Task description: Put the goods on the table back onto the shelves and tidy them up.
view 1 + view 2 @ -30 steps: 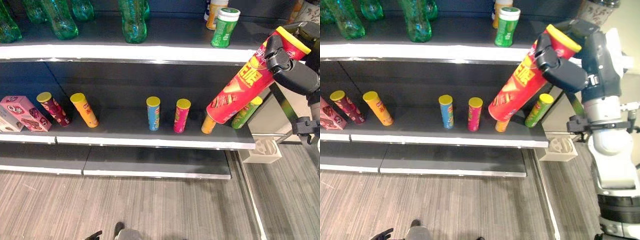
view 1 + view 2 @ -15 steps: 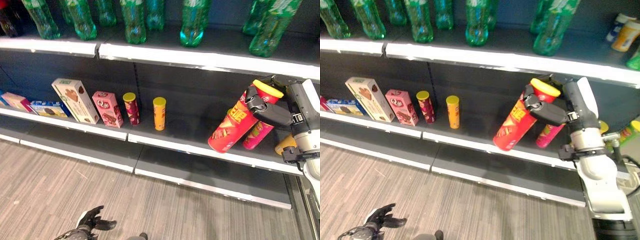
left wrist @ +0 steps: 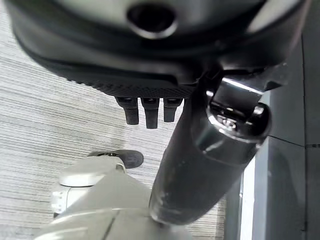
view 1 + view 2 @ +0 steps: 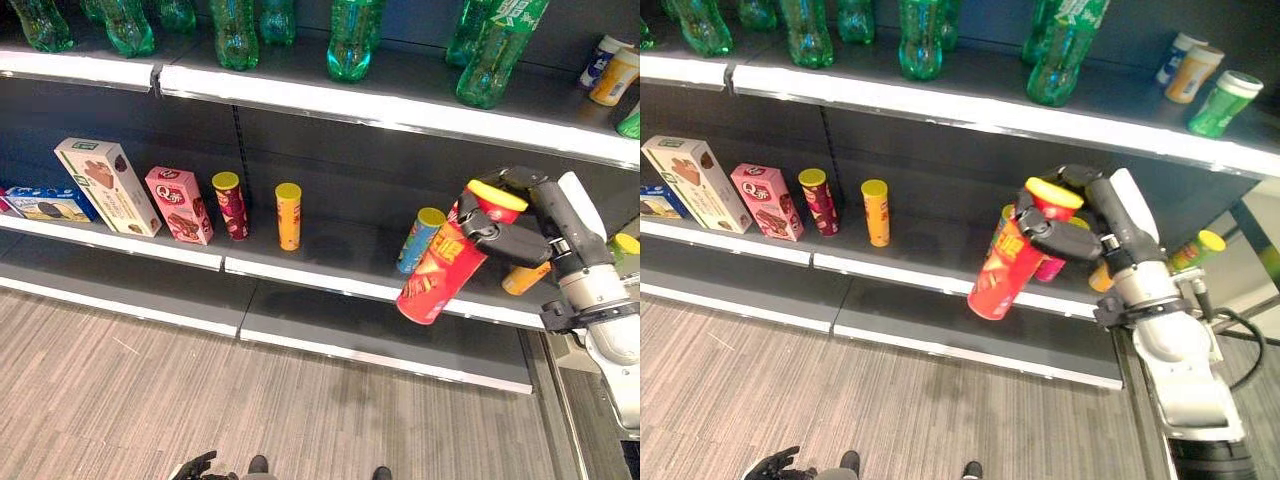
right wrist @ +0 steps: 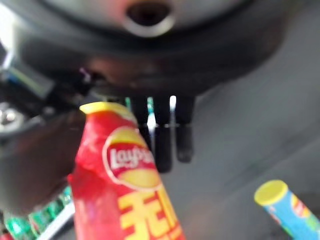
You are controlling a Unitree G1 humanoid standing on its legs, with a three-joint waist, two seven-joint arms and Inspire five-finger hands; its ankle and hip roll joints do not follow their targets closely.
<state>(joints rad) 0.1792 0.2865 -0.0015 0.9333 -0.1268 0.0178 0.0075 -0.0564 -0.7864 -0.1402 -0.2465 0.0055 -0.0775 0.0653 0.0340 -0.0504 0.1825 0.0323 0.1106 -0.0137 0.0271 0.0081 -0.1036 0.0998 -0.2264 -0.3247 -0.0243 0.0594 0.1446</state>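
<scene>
In the left eye view, the right hand [image 4: 515, 235] was curled round the top of a red can [image 4: 441, 272], which hung tilted in front of the middle shelf [image 4: 300, 280], clear of it. A blue can [image 4: 419, 240] stood just behind the held can.

The right eye view showed the left hand [image 4: 770, 465] low over the floor [image 4: 790, 390].

In the left wrist view, that hand's fingers [image 3: 146, 110] hung relaxed, holding nothing.

In the right wrist view, the red can lay across the right palm, fingers behind it.

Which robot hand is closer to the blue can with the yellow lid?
The right hand. It holds a red can right next to the blue can on the shelf. The left hand hangs low near the floor, far from it.
</scene>
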